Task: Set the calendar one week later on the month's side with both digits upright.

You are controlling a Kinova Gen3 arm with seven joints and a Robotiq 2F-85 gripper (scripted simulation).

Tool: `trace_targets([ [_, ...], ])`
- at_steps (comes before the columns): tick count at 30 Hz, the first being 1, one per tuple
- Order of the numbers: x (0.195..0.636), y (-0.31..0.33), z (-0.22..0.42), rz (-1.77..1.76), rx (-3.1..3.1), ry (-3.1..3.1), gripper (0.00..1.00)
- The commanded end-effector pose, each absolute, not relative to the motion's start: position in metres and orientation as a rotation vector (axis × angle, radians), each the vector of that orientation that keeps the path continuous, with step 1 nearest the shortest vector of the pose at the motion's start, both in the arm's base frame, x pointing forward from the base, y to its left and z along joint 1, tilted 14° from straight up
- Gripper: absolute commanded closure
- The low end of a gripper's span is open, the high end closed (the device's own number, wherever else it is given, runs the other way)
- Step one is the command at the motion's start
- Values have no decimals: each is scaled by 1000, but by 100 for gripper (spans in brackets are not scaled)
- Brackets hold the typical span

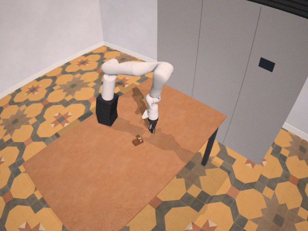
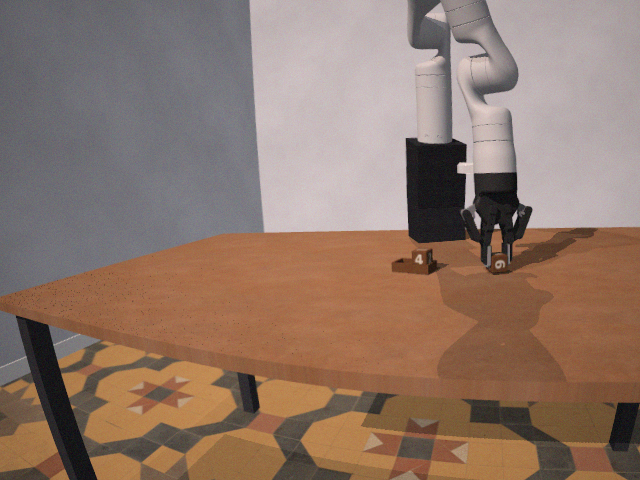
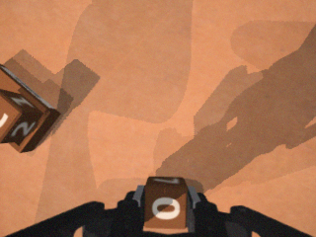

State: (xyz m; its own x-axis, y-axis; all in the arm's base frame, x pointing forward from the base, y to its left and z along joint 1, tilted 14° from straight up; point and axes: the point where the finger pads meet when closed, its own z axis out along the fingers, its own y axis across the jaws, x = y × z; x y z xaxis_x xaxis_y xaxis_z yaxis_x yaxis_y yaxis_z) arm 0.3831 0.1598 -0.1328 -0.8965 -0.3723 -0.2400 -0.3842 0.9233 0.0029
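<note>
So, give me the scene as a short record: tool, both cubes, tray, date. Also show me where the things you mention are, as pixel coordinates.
tool (image 1: 152,131) (image 2: 499,255) (image 3: 165,197): shut on the loose cube
loose cube (image 2: 499,264) (image 3: 166,212): outside the tray, between the fingers; 0 toward the wrist camera, a sideways 6 or 9 toward the exterior one
lift: cannot tell if it touches the table
tray (image 1: 135,143) (image 2: 405,268) (image 3: 41,132): on the table
seated cube (image 1: 138,138) (image 2: 419,257) (image 3: 7,120): in the tray, 4 toward the exterior camera
date: incomplete, one cube out
</note>
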Motion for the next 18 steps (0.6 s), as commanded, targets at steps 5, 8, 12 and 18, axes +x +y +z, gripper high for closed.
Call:
trace_targets([
  [5, 384, 160, -134, 74, -568, 2847, 74],
  [8, 384, 160, -134, 74, -568, 2847, 74],
  [12, 384, 160, -135, 74, -568, 2847, 74],
  [18, 384, 160, -136, 74, -568, 2847, 74],
])
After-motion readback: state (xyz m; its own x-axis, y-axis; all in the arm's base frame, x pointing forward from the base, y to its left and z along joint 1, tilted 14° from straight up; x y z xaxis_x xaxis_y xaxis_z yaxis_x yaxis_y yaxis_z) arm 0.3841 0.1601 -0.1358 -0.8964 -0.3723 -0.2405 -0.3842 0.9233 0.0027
